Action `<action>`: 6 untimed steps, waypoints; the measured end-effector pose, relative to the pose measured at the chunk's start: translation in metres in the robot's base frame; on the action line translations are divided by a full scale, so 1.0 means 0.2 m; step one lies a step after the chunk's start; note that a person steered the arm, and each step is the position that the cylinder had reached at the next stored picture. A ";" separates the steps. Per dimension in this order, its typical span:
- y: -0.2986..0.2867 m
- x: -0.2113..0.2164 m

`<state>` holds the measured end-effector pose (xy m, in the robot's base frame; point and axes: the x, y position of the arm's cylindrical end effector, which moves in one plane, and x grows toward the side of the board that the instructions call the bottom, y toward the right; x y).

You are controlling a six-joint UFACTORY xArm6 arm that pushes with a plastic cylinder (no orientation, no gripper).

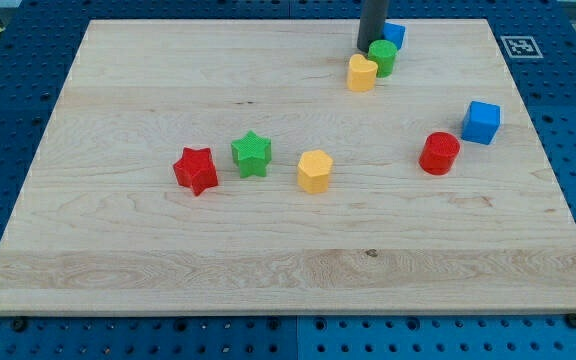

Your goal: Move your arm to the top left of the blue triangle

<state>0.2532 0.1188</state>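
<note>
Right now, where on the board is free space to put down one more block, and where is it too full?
Free: the view's left, beyond the red star, and the view's bottom strip below the yellow hexagon. Crowded: top, where my tip meets the green cylinder, yellow heart and blue triangle.

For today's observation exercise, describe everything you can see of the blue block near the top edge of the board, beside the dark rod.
The blue triangle sits near the view's top edge of the wooden board, at the right of the dark rod. Only part of it shows, so its shape is hard to confirm. It looks like matte plastic, bright blue. The green block lies just below it, apparently touching or nearly so. My tip rests at its lower left, close beside it.
</note>
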 end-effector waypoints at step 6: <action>-0.31 0.09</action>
<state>0.2716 0.0577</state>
